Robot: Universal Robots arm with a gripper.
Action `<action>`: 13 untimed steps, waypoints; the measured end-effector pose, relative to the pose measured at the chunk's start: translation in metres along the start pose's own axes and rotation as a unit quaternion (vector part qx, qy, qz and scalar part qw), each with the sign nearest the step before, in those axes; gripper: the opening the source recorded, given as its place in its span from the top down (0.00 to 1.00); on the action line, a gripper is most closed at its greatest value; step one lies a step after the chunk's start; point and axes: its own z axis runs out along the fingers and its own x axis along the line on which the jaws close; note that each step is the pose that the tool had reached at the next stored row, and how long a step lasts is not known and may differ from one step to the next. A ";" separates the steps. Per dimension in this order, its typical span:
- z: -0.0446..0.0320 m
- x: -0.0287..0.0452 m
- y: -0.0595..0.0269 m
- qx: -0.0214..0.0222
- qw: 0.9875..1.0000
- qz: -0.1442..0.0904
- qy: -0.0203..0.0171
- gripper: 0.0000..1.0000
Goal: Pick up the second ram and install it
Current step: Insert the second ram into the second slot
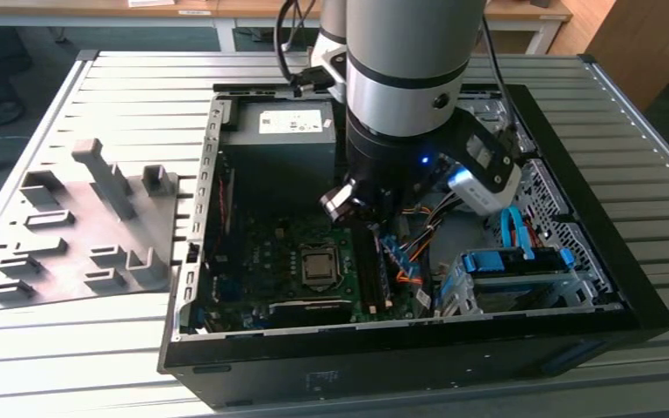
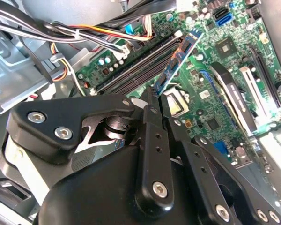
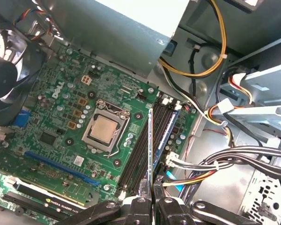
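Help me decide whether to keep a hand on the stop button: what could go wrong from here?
The gripper holds the second ram over the memory slots; if it is off the slot or tilted, pressing could seat it crooked or bend it. The loose cables lie right beside the slots and might get snagged or pinched. The bare processor sits close by; a slip could strike it.

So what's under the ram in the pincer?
Black memory slots on the motherboard lie under the ram in the pincer. Whether its edge touches a slot is hidden.
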 end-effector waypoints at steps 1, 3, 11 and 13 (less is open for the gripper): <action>0.0000 0.0000 0.0000 0.000 1.000 0.003 0.000 0.86; 0.0000 0.0000 0.0000 0.001 1.000 0.008 0.000 0.86; 0.0001 0.0000 0.0000 0.003 1.000 0.030 -0.001 0.86; 0.0002 0.0000 0.0000 0.004 0.999 0.035 -0.001 0.86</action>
